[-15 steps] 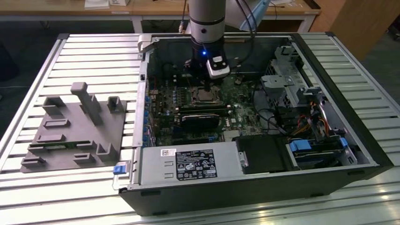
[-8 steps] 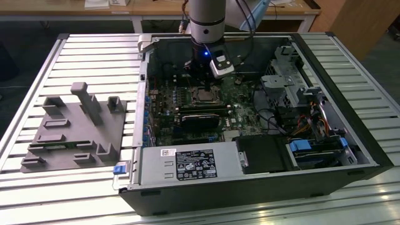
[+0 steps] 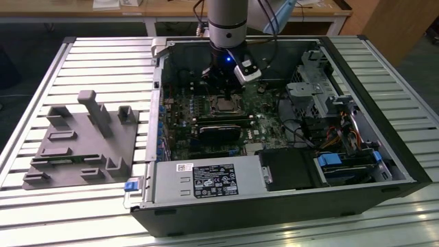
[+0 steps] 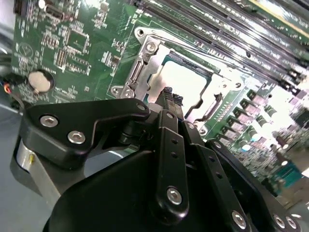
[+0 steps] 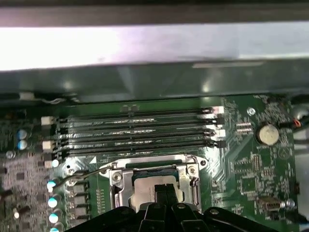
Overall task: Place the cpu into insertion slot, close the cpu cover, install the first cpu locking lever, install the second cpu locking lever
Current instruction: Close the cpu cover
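Over on the exterior view's left, a grey fixture tray (image 3: 82, 144) sits on the slatted metal table (image 3: 103, 56). Now the open computer case (image 3: 274, 213): inside, the cpu (image 3: 224, 105) is seated in the insertion slot (image 5: 149, 170) on the green circuit board (image 5: 251, 183), with the cpu cover (image 4: 145, 77) lying flat around it. The gripper (image 4: 171, 97) hangs just over the chip, fingers pinched together, gripping nothing. Power supply (image 3: 205, 180) nearest the camera, drive bays (image 3: 343, 164) further right. Wooden benches (image 3: 171, 7) behind.
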Motion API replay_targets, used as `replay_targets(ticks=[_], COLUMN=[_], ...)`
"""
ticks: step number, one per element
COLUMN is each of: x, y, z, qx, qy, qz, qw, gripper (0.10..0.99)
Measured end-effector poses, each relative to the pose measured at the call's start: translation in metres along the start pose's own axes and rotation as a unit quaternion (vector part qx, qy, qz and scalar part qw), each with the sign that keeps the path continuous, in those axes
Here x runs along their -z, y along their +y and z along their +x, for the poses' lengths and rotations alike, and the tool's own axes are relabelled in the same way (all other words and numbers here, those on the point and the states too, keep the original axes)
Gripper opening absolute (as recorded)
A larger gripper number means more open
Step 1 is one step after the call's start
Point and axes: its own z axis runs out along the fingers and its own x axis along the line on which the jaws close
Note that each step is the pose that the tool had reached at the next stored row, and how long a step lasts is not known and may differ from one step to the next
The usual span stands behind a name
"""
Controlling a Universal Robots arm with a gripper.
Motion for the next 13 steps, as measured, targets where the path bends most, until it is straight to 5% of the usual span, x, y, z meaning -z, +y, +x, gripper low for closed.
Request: replay_targets(ticks=[6,13], x=[-0.0007,-0.0016], y=[0.0000,0.0000], z=[0.0001,0.0001], qx=[0.050,0.112], qy=[0.0013,0.0028], qz=[-0.0012,-0.0031], qw=[0.9987,0.9937], gripper=[0.106,0.106])
